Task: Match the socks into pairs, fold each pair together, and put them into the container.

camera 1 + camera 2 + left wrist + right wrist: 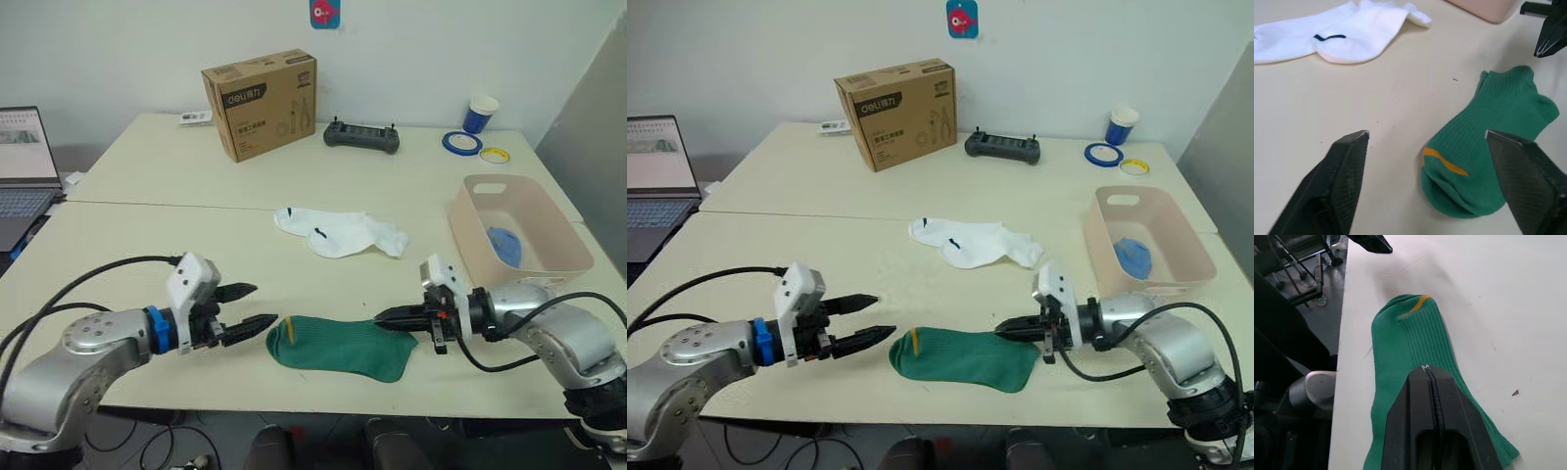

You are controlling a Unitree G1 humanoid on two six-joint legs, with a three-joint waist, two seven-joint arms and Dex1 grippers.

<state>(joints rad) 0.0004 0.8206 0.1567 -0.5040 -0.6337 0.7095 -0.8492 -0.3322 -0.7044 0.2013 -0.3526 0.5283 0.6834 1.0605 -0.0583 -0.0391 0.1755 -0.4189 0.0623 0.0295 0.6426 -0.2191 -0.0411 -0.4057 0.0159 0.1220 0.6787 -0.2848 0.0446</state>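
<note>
A dark green sock (345, 348) with a yellow toe mark (1444, 161) lies flat near the table's front edge, toe toward my left arm. My left gripper (265, 304) is open just left of that toe, low over the table. My right gripper (378, 318) is shut, its tips resting over the sock's cuff end (1400, 357) with nothing seen between them. White socks (343, 233) with small dark marks lie in a loose heap at mid-table. The pink-beige container (473, 223) stands at the right with a light blue sock (506, 245) inside.
A brown cardboard box (260, 103), a black controller (361, 137), a blue cup (480, 114) and two tape rolls (459, 143) sit along the back. A laptop (24, 162) stands at the far left. The table's front edge runs just below the green sock.
</note>
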